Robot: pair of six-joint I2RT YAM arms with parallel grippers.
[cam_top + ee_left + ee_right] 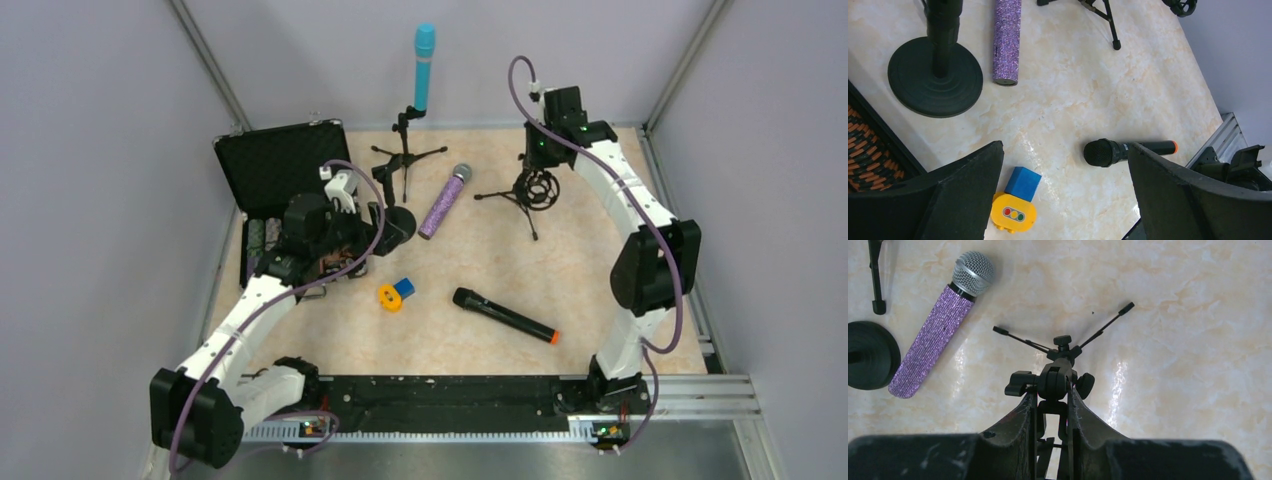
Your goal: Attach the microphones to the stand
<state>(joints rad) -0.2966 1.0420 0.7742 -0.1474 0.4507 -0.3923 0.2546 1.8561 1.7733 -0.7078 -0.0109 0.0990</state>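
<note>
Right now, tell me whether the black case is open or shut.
Open. The black case has its lid raised, its inside facing the top camera.

We saw both arms dressed alike: the left arm (235,332) and the right arm (612,187) wore white shells on their long links, with bulky black housings at the joints. A purple cable (510,80) looped along each. Small green lights (575,126) glowed on the right wrist (562,108). The right gripper's fingers (1093,430) were matte black, scuffed pale; the left gripper's fingers (963,192) plain black.
</note>
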